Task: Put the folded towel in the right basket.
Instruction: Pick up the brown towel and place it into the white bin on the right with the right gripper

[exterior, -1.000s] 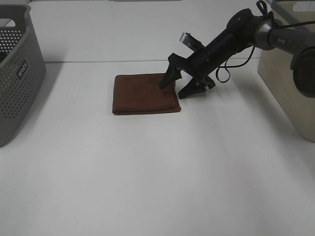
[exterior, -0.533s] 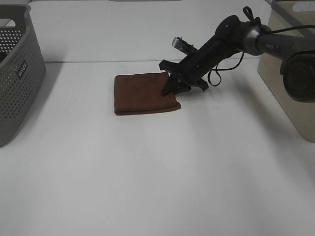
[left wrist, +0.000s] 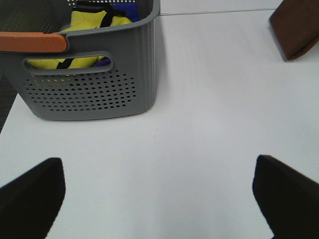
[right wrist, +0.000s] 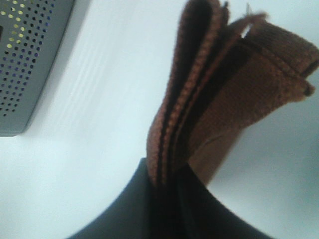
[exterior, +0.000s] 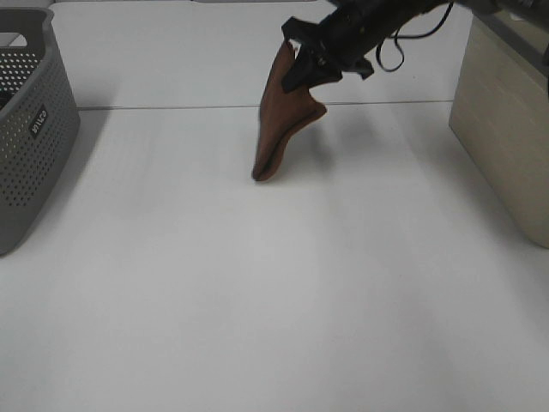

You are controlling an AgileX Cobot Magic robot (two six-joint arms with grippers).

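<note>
While the folded towel [exterior: 283, 120] hangs from the right pincer [exterior: 302, 67], it sits at mid-bench, well apart from the right basket [exterior: 502, 129].

- Right pincer: clamped shut on the middle of one edge of the towel. The right wrist view shows the layers pinched between the jaws and fanning apart further out.
- Towel: dangling, no longer flat. Its lowest tip is close to the bench [exterior: 257, 300]; contact cannot be resolved.
- Left pincer [left wrist: 157, 186]: jaws wide apart, holding nothing, hovering over the bench near the grey perforated basket [left wrist: 94, 89]. That basket already holds yellow and blue items.

Risks from here (judgement):
1. The grip takes only the middle of one edge. If not all layers are caught, an outer layer may slide out during the carry and the fold will open.
2. The low tip may drag on the bench if the arm traverses without more height, pulling the cloth from the jaws.
3. The beige basket's wall is tall. A hanging tail could catch on the rim, leaving the towel draped over the edge rather than inside.
4. A fast swing would make the tail sway and worsen both problems.
</note>
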